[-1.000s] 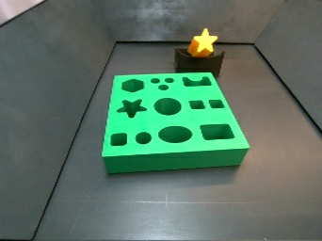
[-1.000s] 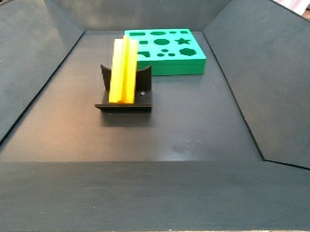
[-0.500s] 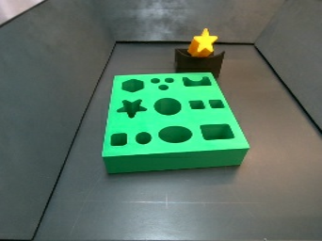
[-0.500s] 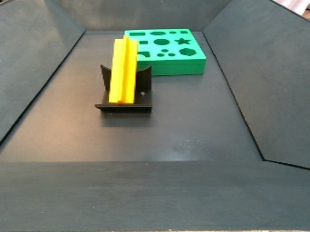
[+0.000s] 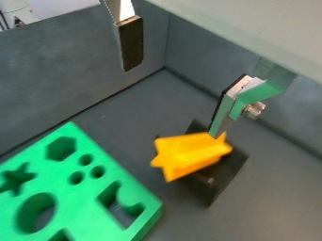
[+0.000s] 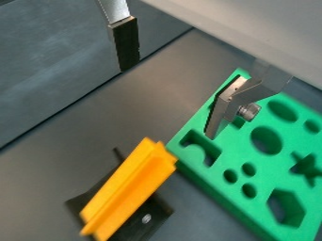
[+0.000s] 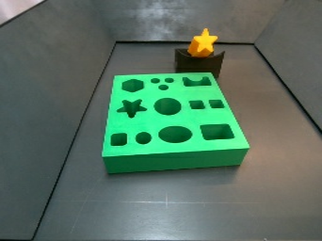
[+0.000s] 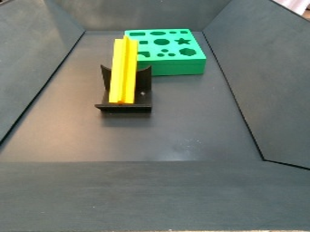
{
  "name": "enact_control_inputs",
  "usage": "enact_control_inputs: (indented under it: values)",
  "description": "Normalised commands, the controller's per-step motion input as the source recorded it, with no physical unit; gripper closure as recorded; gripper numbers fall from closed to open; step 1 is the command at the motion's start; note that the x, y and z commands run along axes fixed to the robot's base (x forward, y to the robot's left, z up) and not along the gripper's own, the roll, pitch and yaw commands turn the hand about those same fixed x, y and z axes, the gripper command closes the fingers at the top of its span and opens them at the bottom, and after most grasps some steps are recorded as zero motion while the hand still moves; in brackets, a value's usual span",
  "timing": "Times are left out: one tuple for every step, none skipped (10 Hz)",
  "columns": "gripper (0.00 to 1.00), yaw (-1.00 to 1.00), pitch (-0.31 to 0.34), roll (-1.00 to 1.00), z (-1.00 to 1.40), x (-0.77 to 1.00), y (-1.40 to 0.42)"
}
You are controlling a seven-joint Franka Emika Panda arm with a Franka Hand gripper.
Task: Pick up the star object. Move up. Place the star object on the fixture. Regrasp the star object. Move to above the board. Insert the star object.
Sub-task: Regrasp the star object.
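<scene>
The orange-yellow star object [image 8: 122, 69] lies along the top of the dark fixture [image 8: 125, 101]; its star end [image 7: 204, 41] shows in a side view. In both wrist views the star object [image 5: 189, 154] [image 6: 126, 187] rests on the fixture [image 5: 216, 182] [image 6: 141, 221], untouched. My gripper [image 5: 176, 72] [image 6: 174, 70] hangs well above it, open, nothing between its fingers [image 5: 131, 45] [image 6: 227, 106]. The gripper does not appear in either side view. The green board [image 7: 170, 120] [image 8: 169, 51] lies beside the fixture, its star hole [image 7: 130, 107] unfilled.
Dark walls [image 7: 63, 56] enclose the dark floor [image 8: 158, 136] on all sides. The board [image 5: 70, 188] [image 6: 251, 155] has circle, square and hexagon holes. The fixture stands close to the back wall in a side view.
</scene>
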Motion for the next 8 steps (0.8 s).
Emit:
enact_control_inputs:
  values:
    - [0.0, 0.03, 0.033, 1.0, 0.0, 0.02, -0.02]
    - [0.0, 0.03, 0.041, 1.0, 0.0, 0.03, -0.02]
    - [0.0, 0.04, 0.053, 1.0, -0.01, 0.05, -0.03]
    - [0.0, 0.04, 0.06, 1.0, -0.01, 0.06, -0.03]
    - [0.0, 0.05, 0.077, 1.0, -0.01, 0.07, -0.03]
    - [0.0, 0.05, 0.094, 1.0, -0.01, 0.09, -0.03]
    - [0.0, 0.06, 0.12, 1.0, 0.0, 0.1, -0.04]
    - [0.0, 0.07, 0.134, 1.0, -0.01, 0.1, -0.04]
